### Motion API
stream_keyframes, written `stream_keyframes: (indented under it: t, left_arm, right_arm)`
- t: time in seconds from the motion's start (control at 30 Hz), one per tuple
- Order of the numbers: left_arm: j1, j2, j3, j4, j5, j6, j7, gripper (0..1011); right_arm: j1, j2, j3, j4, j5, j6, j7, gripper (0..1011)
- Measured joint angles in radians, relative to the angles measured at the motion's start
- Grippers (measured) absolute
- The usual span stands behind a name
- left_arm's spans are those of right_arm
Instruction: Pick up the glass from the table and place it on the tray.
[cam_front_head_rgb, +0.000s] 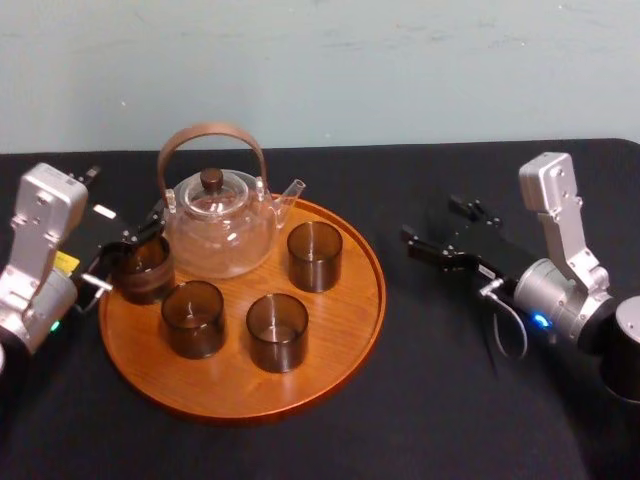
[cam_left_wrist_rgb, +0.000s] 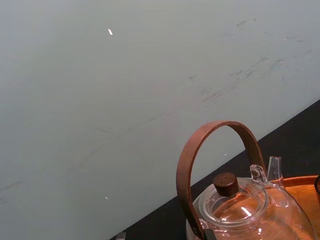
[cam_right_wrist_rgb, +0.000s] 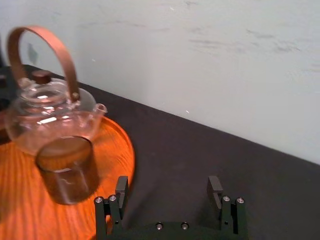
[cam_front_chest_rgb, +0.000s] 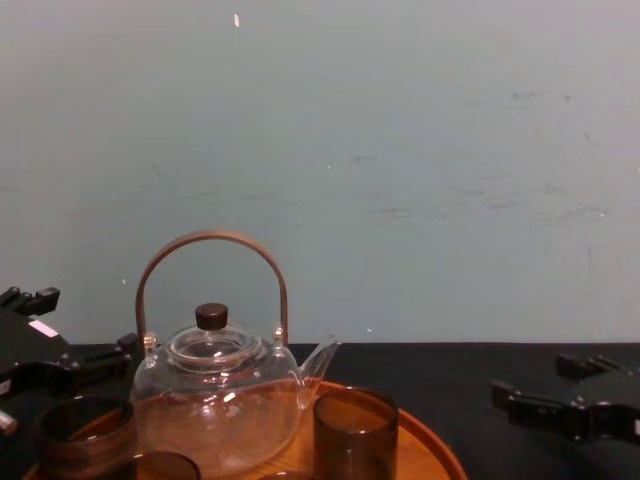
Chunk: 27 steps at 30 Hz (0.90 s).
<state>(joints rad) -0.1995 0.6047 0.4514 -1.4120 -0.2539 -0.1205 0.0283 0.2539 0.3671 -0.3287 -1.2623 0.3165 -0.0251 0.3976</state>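
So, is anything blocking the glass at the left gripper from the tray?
Nothing visible. The glass is at the tray's left edge by the left gripper; the teapot and a second glass stand close beside it.

The worktop (cam_front_head_rgb: 450, 410), draped in matte black cloth, runs back to a pale wall (cam_front_head_rgb: 400, 60). A round orange-brown wooden tray (cam_front_head_rgb: 335, 325) with a low raised rim lies directly on it, left of centre.

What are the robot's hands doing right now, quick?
Left gripper: at the glass on the tray's left edge; open, not gripping it.
Right gripper: open, empty, over the table.
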Motion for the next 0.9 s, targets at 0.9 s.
stream_keyframes:
  t: [0.9]
  left_arm:
    - [0.000, 0.000, 0.000, 0.000, 0.000, 0.000, 0.000, 1001]
  right_arm:
    - [0.001, -0.004, 0.005, 0.013, -0.006, 0.000, -0.005, 1002]
